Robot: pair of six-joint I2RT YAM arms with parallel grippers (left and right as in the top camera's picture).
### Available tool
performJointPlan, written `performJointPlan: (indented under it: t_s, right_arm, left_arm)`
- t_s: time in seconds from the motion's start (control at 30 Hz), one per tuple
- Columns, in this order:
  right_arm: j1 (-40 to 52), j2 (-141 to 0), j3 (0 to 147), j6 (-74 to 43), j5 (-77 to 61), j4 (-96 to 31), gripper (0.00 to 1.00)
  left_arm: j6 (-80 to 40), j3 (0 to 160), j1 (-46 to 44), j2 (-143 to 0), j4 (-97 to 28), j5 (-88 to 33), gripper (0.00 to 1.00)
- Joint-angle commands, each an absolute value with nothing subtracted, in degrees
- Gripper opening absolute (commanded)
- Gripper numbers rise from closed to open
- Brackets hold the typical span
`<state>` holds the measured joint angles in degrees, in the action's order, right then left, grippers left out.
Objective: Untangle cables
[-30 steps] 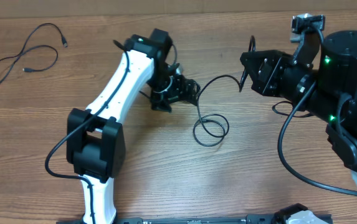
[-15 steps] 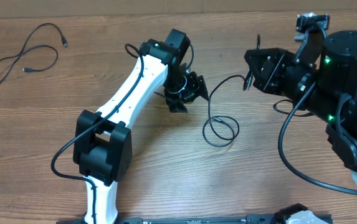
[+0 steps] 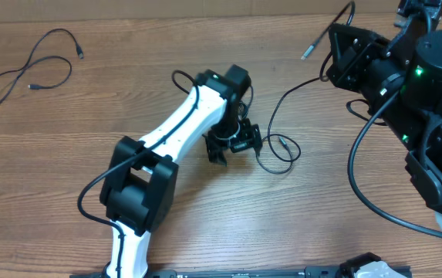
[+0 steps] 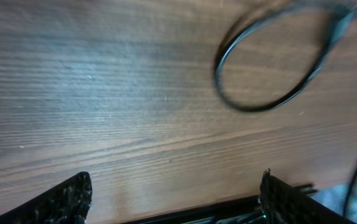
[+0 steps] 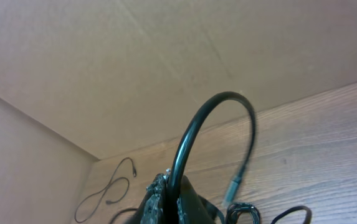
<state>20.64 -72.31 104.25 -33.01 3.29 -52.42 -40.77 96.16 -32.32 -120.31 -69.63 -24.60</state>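
Note:
A thin black cable (image 3: 276, 106) runs from my right gripper (image 3: 333, 45) down to a small loop (image 3: 279, 150) on the wooden table. Its silver plug end (image 3: 306, 55) hangs free by the gripper. In the right wrist view my right gripper (image 5: 177, 186) is shut on this cable (image 5: 218, 102), which arches up and ends in the plug (image 5: 234, 186). My left gripper (image 3: 234, 149) is just left of the loop, open and empty. In the left wrist view, my left gripper (image 4: 175, 177) holds nothing and the loop (image 4: 271, 68) lies ahead, apart from it.
A second black cable (image 3: 28, 66) lies loose at the table's far left; it also shows in the right wrist view (image 5: 109, 186). A brown cardboard wall (image 5: 134, 68) stands behind the table. The right arm and its thick wires fill the right side.
My right gripper has lifted up and to the back right with the cable. The loop has slid right. My left arm has moved right and down, following the loop.

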Motion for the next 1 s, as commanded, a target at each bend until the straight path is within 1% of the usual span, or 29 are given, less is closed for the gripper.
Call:
performJointPlan:
  t_s: [0.0,0.07,0.2,0.33,0.4,0.47,0.53,0.63,0.77,0.97]
  right_arm:
    - [19.64,-71.79,105.45,-33.28,4.43,-52.10,0.04]
    - [18.41,-71.79,105.45,-34.06,3.99,-52.49,0.04]
    - [17.12,-71.85,105.45,-36.23,-0.25,-53.23,0.04]
    - [16.84,-71.85,105.45,-36.23,-2.07,-53.67,0.04]
    - [16.84,-71.85,105.45,-36.23,-2.04,-53.87,0.04]
    - [16.73,-71.85,105.45,-36.23,-2.04,-54.02,0.04]
    - [16.29,-71.85,105.45,-36.23,-2.04,-54.22,0.04]
    - [15.33,-72.01,105.45,-36.23,-2.11,-55.00,0.04]
    - [15.35,-72.14,105.43,-36.23,-2.09,-55.96,0.04]
    - [15.33,-72.12,105.41,-36.23,-2.07,-56.05,0.04]
  left_arm:
    - [-39.16,93.27,-34.59,-118.83,-67.35,-24.01,0.82]
    - [-39.75,91.66,-36.40,-118.83,-63.02,-23.99,0.76]
    - [-42.98,90.74,-38.61,-118.85,-55.66,-22.37,0.77]
    - [-47.70,90.74,-39.92,-118.85,-50.41,-14.06,0.71]
    - [-50.41,90.74,-40.47,-118.85,-50.30,-9.15,0.70]
    - [-50.63,90.74,-40.77,-118.85,-50.19,-8.01,0.70]
    - [-50.61,90.74,-41.25,-118.87,-49.54,-7.18,0.68]
    - [-50.63,90.74,-42.57,-119.07,-47.90,-2.87,0.67]
    - [-50.63,90.74,-44.38,-120.51,-45.95,-2.39,0.67]
    - [-51.51,90.74,-45.12,-122.96,-43.38,-3.18,0.65]
